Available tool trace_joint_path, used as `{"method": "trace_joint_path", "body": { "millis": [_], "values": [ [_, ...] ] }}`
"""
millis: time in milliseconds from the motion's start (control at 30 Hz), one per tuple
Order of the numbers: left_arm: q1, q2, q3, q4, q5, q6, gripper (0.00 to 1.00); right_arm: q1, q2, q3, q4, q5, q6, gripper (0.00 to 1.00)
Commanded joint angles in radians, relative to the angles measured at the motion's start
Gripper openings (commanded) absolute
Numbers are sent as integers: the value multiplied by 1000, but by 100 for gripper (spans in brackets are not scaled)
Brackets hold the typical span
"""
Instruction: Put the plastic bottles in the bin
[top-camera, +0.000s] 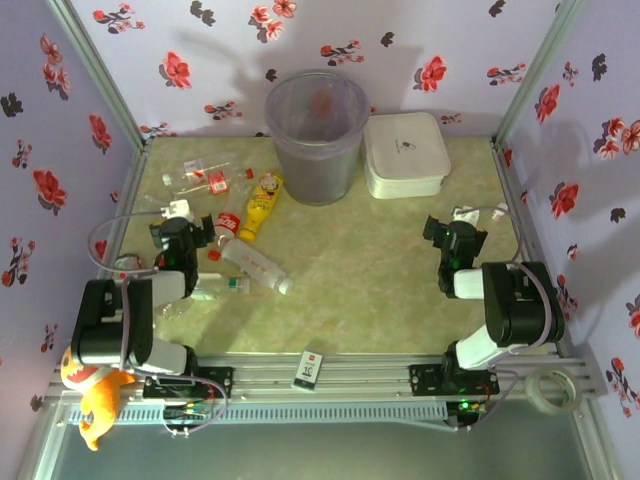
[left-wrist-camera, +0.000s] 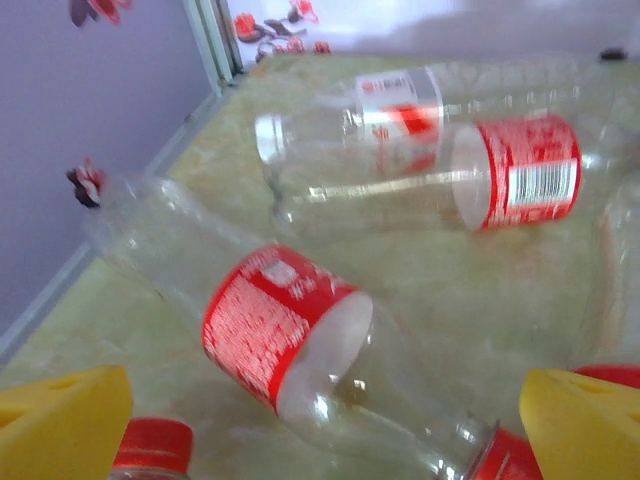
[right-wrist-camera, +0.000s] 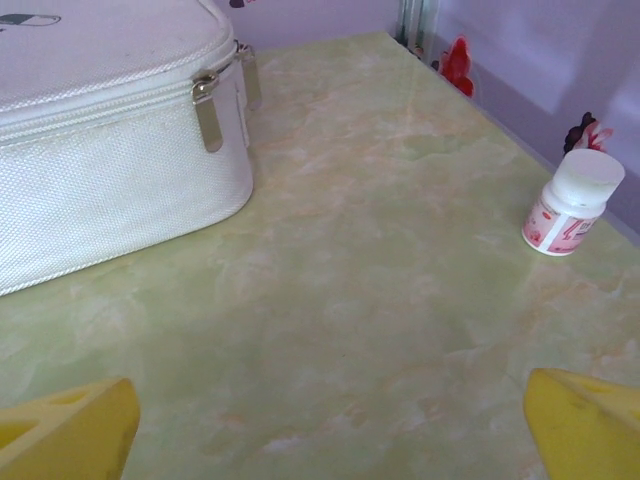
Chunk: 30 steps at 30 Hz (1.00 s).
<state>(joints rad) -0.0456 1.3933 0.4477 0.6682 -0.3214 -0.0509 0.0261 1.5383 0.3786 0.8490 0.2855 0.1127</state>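
Several clear plastic bottles with red-and-white labels lie on the left of the table, among them one at the back left (top-camera: 200, 176) and one nearer the middle (top-camera: 256, 266). A yellow squeeze bottle (top-camera: 262, 204) lies beside the bin (top-camera: 316, 138), a tall translucent grey-purple bin standing at the back centre. My left gripper (top-camera: 178, 230) hovers open over these bottles. In the left wrist view a red-labelled bottle (left-wrist-camera: 290, 340) lies between the yellow fingertips (left-wrist-camera: 60, 425), with two more (left-wrist-camera: 430, 160) beyond it. My right gripper (top-camera: 448, 234) is open over bare table, with nothing between its fingertips (right-wrist-camera: 590, 425).
A white zipped box (top-camera: 405, 152) (right-wrist-camera: 110, 130) sits right of the bin. A small white-capped bottle with a pink label (right-wrist-camera: 572, 205) stands by the right wall. A black-and-white card (top-camera: 308, 370) rests on the front rail. Flowered walls close three sides.
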Motion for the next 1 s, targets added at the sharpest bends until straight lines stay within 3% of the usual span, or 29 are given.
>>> {"method": "trace_joint_path", "body": {
  "millis": [0, 67, 200, 400, 633, 800, 967],
  "values": [
    [4, -137, 101, -245, -60, -29, 100, 9, -54, 17, -14, 14, -20, 99],
    [5, -193, 206, -475, -105, -73, 100, 26, -170, 120, -299, 43, -10, 99],
    [7, -233, 453, -924, -135, -187, 100, 26, -280, 335, -664, 26, 22, 99],
    [61, -205, 668, -1327, -14, -237, 100, 44, -286, 567, -1132, -23, 206, 99],
    [314, -158, 658, -1510, 256, -298, 100, 111, -219, 703, -1364, -144, 228, 99],
    [457, -240, 490, -1472, 310, -331, 94, 130, -157, 787, -1410, -202, 200, 99],
    [525, -173, 456, -1438, 335, -334, 92, 140, -121, 818, -1415, -231, 204, 99]
  ]
}}
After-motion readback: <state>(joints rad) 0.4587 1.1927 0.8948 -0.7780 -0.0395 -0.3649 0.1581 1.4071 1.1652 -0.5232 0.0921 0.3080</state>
